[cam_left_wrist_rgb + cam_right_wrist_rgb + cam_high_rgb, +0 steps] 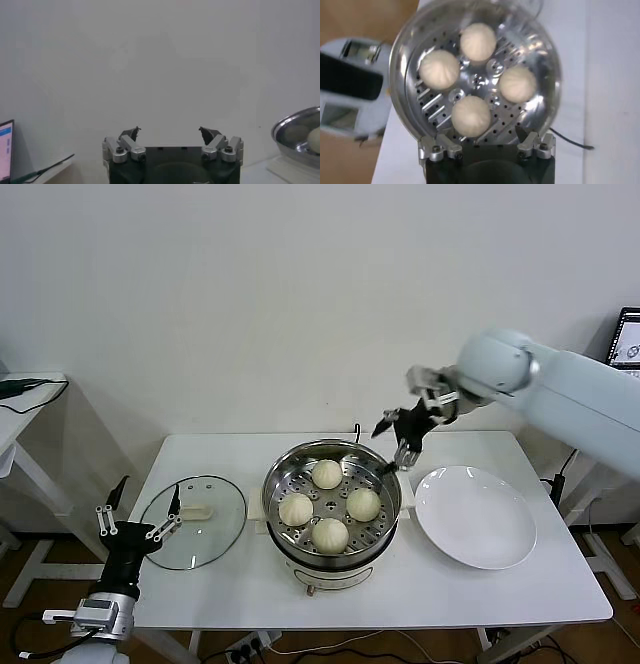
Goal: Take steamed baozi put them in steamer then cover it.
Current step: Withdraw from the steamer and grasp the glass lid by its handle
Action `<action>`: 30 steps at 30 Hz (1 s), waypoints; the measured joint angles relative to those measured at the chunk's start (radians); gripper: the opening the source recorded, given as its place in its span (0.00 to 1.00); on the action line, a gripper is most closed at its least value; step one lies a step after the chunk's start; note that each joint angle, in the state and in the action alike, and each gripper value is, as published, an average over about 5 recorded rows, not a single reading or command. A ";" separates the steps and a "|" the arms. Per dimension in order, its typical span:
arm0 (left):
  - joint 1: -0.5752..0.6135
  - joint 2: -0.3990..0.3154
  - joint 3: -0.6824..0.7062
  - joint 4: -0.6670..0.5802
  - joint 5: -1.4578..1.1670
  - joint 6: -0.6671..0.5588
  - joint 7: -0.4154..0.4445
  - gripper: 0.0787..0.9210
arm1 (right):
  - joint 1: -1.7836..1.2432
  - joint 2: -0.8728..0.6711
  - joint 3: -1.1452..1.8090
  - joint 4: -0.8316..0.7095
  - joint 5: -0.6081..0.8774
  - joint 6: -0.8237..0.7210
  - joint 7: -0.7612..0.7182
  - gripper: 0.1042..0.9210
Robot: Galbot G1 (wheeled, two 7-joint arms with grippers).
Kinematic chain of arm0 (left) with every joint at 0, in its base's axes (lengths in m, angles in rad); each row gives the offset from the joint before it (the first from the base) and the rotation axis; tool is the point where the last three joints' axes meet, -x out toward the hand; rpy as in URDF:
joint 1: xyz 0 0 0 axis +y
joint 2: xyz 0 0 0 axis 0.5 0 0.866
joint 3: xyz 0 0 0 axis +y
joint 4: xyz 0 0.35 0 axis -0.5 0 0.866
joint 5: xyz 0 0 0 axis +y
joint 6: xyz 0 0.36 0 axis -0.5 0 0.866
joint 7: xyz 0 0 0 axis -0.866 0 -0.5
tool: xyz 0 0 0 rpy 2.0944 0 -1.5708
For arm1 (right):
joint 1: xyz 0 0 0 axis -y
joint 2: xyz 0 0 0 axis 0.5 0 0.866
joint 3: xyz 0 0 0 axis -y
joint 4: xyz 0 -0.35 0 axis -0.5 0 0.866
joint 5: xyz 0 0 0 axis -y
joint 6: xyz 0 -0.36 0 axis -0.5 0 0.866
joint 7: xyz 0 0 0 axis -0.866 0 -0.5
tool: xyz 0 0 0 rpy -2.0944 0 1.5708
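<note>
Baozi (329, 535), all four, sat in the steamer (283, 472); we read no writing anywhere. Our right gripper (393, 442) hovered spread above its rim, our left gripper (146, 506) spread beside the cover (222, 529).

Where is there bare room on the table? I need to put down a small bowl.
The table is bare along its front edge, below the plate and the lid, and in the back corner behind the lid. The plate itself is empty. The middle is crowded: the steamer holds four buns, with the right end effector open above its back rim.
</note>
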 measured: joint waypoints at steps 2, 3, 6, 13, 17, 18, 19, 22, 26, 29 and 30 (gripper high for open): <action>-0.004 0.001 0.003 0.000 0.006 0.005 -0.004 0.88 | -0.087 -0.038 0.112 0.019 0.038 0.025 0.078 0.88; -0.007 0.001 0.005 0.001 0.008 0.007 -0.006 0.88 | -0.136 -0.055 0.171 0.030 0.058 0.038 0.119 0.88; -0.013 0.001 0.011 0.007 0.012 0.009 -0.008 0.88 | -0.307 -0.094 0.362 0.067 0.114 0.084 0.254 0.88; -0.028 0.004 0.026 0.027 0.011 0.001 -0.011 0.88 | -0.771 -0.089 0.827 0.172 0.184 0.217 0.558 0.88; -0.037 0.005 0.035 0.043 0.013 -0.007 -0.013 0.88 | -1.034 -0.022 1.076 0.240 0.176 0.294 0.695 0.88; -0.039 0.005 0.038 0.048 0.014 -0.010 -0.013 0.88 | -1.099 0.000 1.133 0.257 0.169 0.313 0.724 0.88; -0.041 0.006 0.040 0.053 0.016 -0.013 -0.014 0.88 | -1.162 0.023 1.185 0.275 0.160 0.332 0.752 0.88; -0.046 0.008 0.044 0.069 0.021 -0.023 -0.016 0.88 | -1.337 0.100 1.310 0.328 0.128 0.389 0.824 0.88; -0.045 0.015 0.052 0.090 0.026 -0.038 -0.016 0.88 | -1.547 0.211 1.409 0.391 0.069 0.467 0.903 0.88; -0.040 0.018 0.057 0.106 0.039 -0.052 -0.021 0.88 | -1.681 0.290 1.455 0.427 0.021 0.523 0.945 0.88; -0.039 0.020 0.057 0.111 0.047 -0.057 -0.023 0.88 | -1.722 0.315 1.467 0.438 0.006 0.541 0.957 0.88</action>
